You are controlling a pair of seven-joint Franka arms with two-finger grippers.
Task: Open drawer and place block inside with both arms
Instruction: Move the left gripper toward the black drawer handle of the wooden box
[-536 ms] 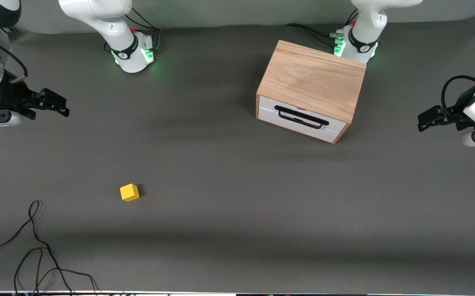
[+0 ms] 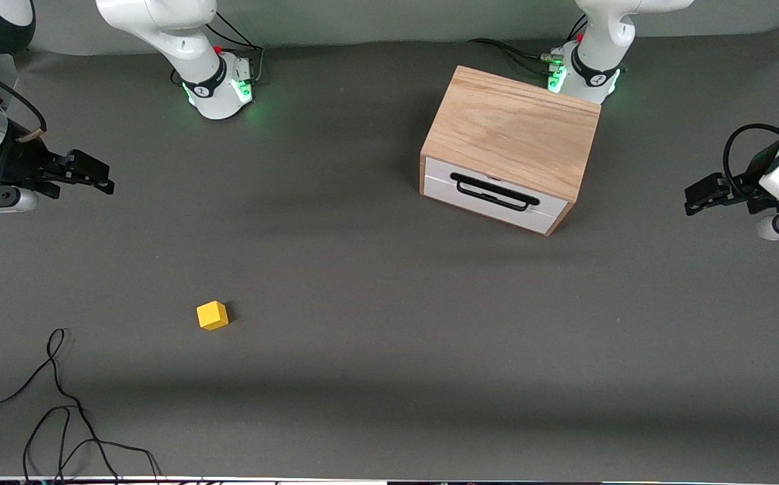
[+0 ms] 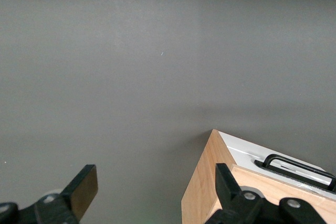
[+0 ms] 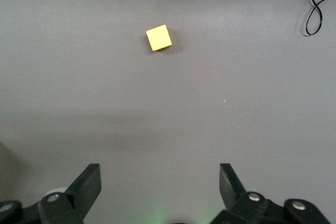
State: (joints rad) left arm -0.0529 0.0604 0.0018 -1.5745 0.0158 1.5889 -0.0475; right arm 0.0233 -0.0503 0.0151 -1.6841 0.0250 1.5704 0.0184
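The light oak box [image 2: 512, 128] stands near the left arm's base, its drawer [image 2: 495, 195] shut, white front and black bar handle [image 2: 494, 191] facing the front camera. The yellow block [image 2: 212, 314] lies on the grey mat toward the right arm's end, nearer the front camera. My left gripper [image 2: 696, 195] is open and empty, up in the air at the left arm's end of the table; its wrist view shows the box corner [image 3: 210, 182] and handle [image 3: 296, 166]. My right gripper [image 2: 96, 175] is open and empty, high at the right arm's end; its wrist view shows the block [image 4: 158, 38].
Loose black cables [image 2: 59, 404] lie on the mat at the corner nearest the front camera, toward the right arm's end; a loop shows in the right wrist view [image 4: 315, 3]. The arm bases [image 2: 221, 84] [image 2: 581, 71] glow green along the table's top edge.
The right gripper has barely moved in the front view. The left arm, box and block have not moved.
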